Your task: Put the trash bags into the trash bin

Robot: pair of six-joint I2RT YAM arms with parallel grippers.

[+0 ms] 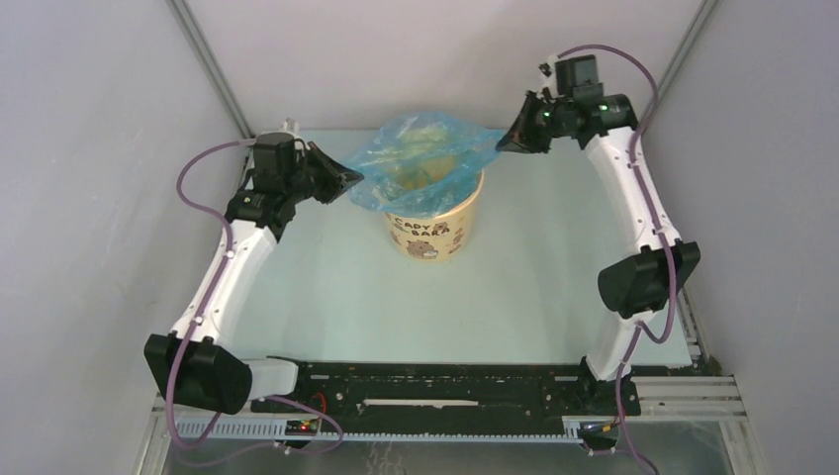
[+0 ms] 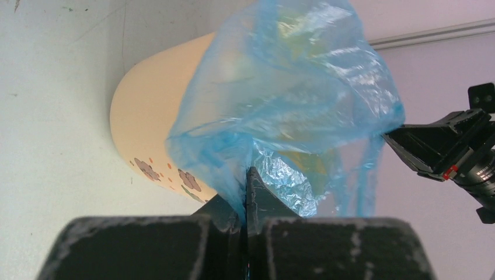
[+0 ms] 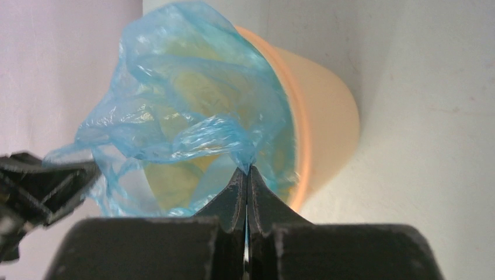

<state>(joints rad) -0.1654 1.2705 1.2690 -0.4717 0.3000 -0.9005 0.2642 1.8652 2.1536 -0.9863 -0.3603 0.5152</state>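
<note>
The light-blue trash bag (image 1: 425,158) is stretched open over the mouth of the pale-yellow CAPY BARA trash bin (image 1: 433,230), which stands upright at the table's middle back. My left gripper (image 1: 354,179) is shut on the bag's left edge, just left of the bin rim. My right gripper (image 1: 502,143) is shut on the bag's right edge, just right of and above the rim. In the left wrist view the bag (image 2: 286,99) billows from my left gripper (image 2: 245,175) over the bin (image 2: 152,116). In the right wrist view my right gripper (image 3: 248,171) pinches the film (image 3: 187,111) above the bin (image 3: 324,116).
Grey walls enclose the pale table (image 1: 326,287) on the left, back and right. The arms' base rail (image 1: 435,386) runs along the near edge. The right gripper shows in the left wrist view (image 2: 449,151).
</note>
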